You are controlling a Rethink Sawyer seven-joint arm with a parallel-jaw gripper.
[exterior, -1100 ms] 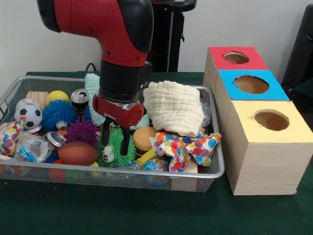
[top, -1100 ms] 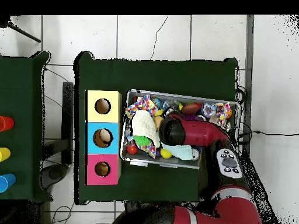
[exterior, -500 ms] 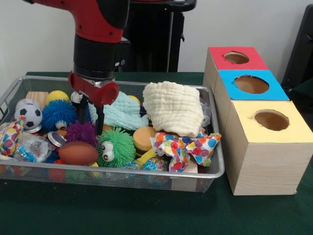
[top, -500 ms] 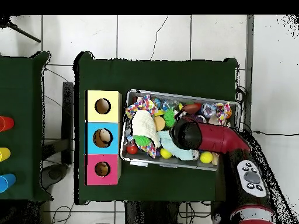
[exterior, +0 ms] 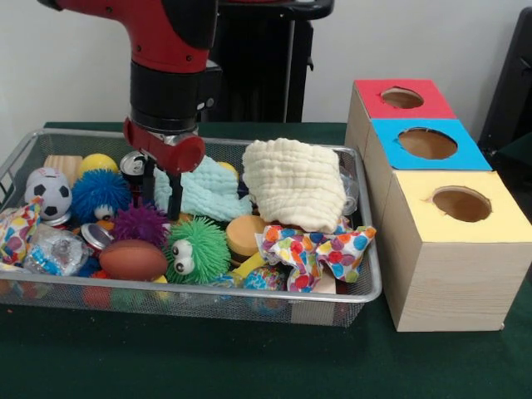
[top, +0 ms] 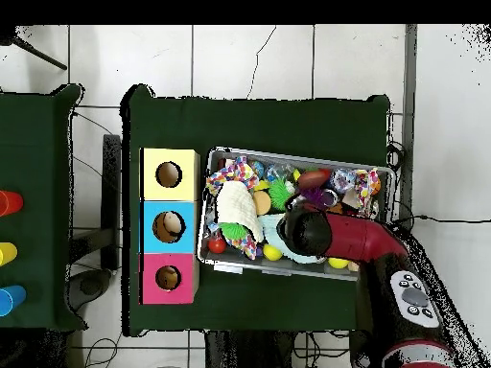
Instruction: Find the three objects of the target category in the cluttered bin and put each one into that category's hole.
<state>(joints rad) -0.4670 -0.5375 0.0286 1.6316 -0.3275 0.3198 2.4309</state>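
While the wire bin (exterior: 366, 287) lay packed with toys, the gripper (exterior: 160, 195) hung inside it, jaws apart and empty, just above the purple spiky ball (exterior: 140, 224). Beside it lay the light-blue cloth (exterior: 204, 193); the three-hole box (exterior: 432, 199) stood beside the bin.

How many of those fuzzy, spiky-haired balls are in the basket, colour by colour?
Blue fuzzy ball: 1
Purple fuzzy ball: 1
Green fuzzy balls, one with googly eyes: 2
Total showing: 4; more may be buried under the clutter.
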